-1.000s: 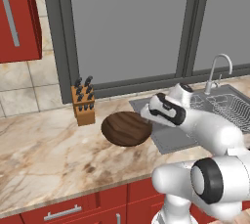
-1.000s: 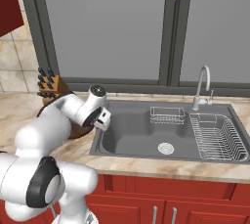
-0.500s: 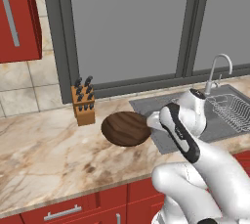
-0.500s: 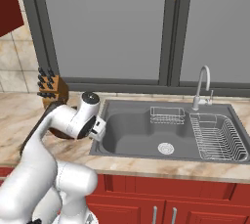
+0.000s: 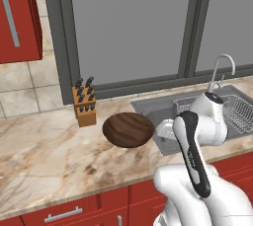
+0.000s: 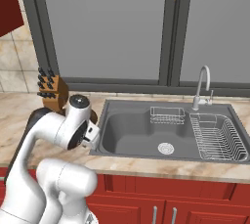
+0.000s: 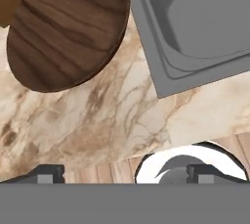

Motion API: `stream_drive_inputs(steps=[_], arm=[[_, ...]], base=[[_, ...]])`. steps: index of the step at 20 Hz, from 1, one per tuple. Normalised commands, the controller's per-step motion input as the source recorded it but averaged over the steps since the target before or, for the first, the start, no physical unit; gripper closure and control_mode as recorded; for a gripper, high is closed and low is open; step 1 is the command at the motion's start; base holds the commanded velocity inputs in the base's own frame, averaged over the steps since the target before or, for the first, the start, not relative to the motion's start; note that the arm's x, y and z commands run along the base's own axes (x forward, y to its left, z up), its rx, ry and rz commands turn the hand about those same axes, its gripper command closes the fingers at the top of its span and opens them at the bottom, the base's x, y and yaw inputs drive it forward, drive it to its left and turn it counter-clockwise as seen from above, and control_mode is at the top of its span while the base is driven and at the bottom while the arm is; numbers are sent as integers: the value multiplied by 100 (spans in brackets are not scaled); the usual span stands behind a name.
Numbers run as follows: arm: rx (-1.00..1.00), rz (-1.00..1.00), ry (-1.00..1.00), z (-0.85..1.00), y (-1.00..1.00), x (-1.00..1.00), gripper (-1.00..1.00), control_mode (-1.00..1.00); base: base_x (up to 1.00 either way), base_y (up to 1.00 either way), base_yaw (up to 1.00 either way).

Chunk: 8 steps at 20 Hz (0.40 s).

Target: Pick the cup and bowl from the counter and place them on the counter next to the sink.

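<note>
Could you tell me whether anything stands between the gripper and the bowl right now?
Nothing visible does. In the hand view, only bare counter lies between the gripper and the bowl. The sink sits off to one side of that path, its rim beside the bowl.

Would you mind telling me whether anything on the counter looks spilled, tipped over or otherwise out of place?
Nothing stands out. The bowl sits flat on the counter beside the sink, the knife block stands upright behind it, and no spill shows on the stone.
</note>
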Motion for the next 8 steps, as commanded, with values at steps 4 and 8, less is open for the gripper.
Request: stream_drive_inputs(steps=[4, 8], arm=[[-4, 0, -10, 28, 0, -76, -100, -100], [-4, 0, -7, 42, 0, -66, -100, -100]], base=[[0, 0, 0], [0, 0, 0]])
